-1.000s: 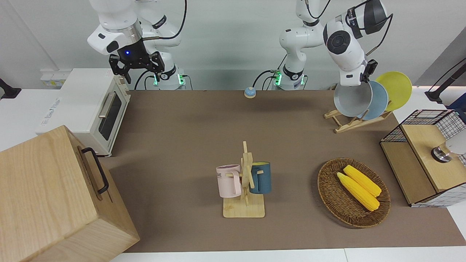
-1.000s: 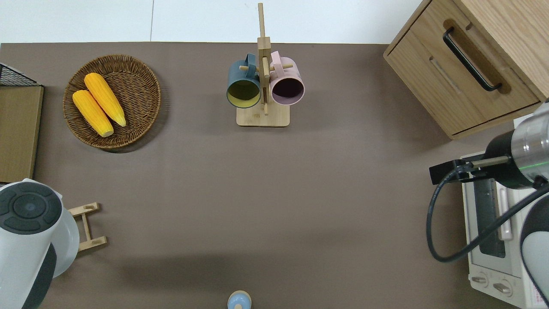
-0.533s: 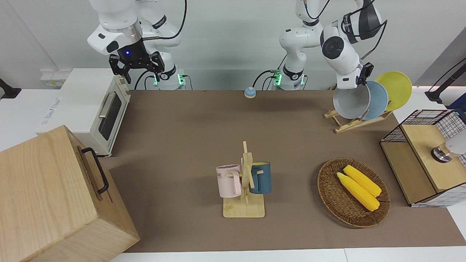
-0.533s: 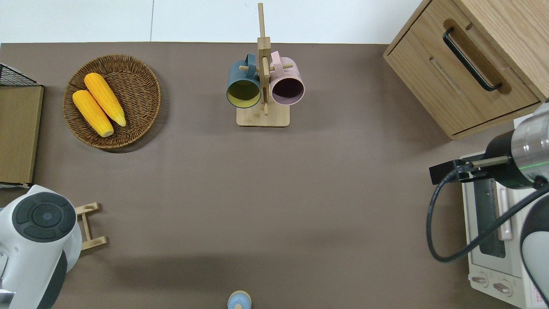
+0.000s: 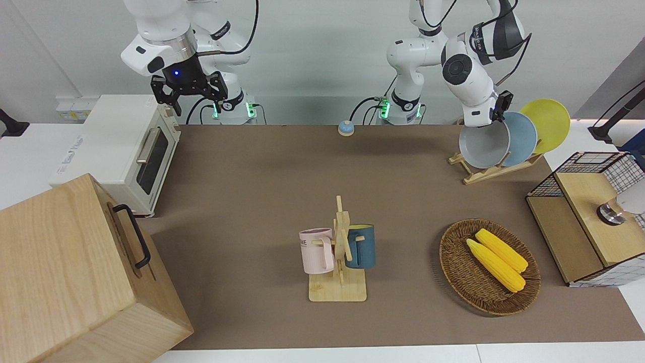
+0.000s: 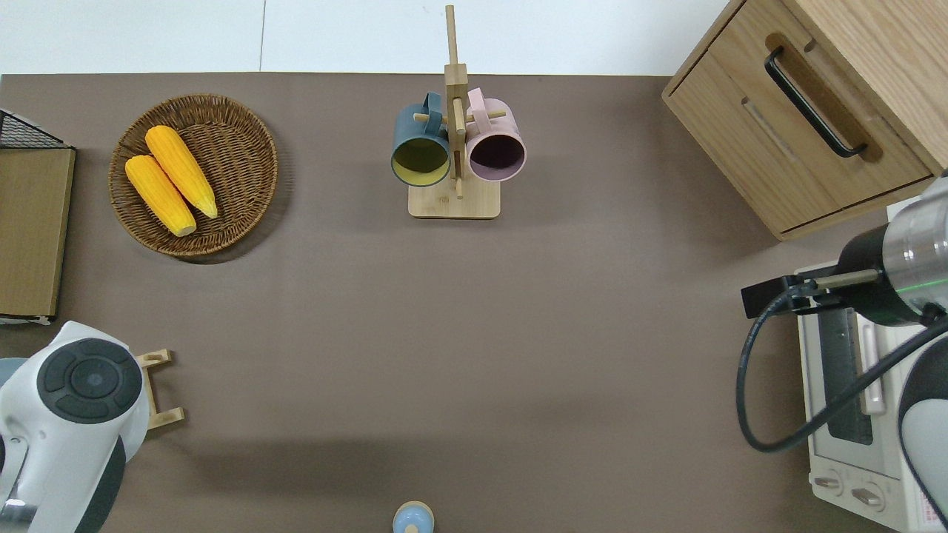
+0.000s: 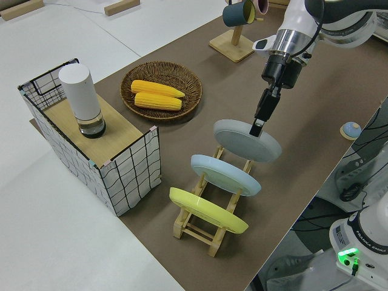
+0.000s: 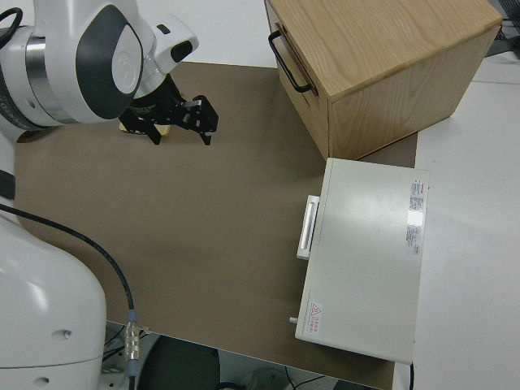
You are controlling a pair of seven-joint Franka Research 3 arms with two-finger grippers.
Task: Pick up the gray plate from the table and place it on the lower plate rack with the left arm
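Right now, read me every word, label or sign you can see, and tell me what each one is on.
"FRANKA ROBOTICS": small, seems to read so, on the base of the left arm.
Pink mug: printed lettering, too blurred to read.
Toaster oven: side logo, top label and warning sticker, all too small to read.

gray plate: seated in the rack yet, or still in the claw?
In the claw. The left claw pinches the rim of the gray plate, which leans tilted over the lower plate rack; whether its lower edge touches the rails is unclear.
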